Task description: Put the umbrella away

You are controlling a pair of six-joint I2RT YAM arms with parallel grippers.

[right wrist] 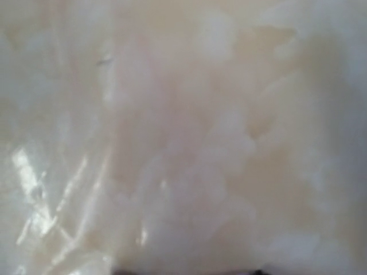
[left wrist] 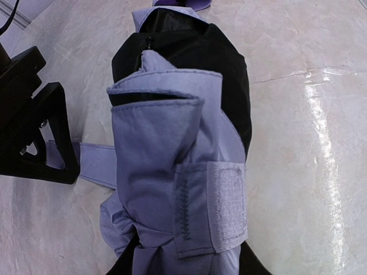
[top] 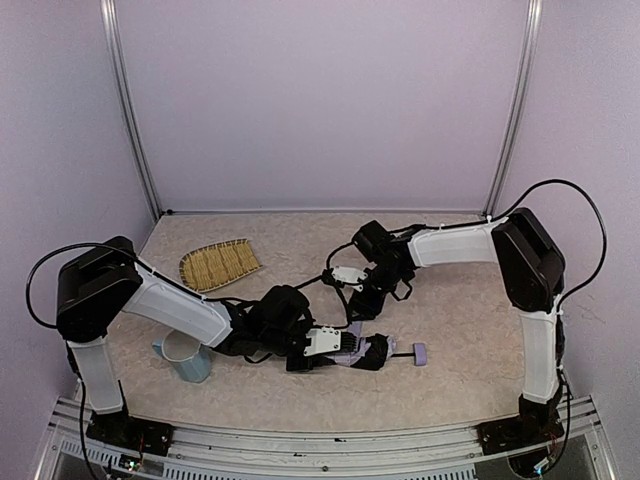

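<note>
The folded umbrella [top: 362,351] lies on the table at centre front, its lavender handle knob [top: 420,352] pointing right. My left gripper [top: 335,346] is shut on the umbrella's bundled end. In the left wrist view the lavender fabric with black lining [left wrist: 160,143] fills the frame, and a velcro tab [left wrist: 226,206] faces up. Its strap [left wrist: 92,163] runs taut to the left into my right gripper's black fingers [left wrist: 43,140], which are still closing. My right gripper [top: 358,306] points down just behind the umbrella. The right wrist view shows only blurred tabletop.
A woven bamboo tray [top: 220,264] lies at the back left. A pale blue mug [top: 186,356] stands by the left arm's elbow. Lavender walls and metal posts enclose the marbled table [top: 460,330].
</note>
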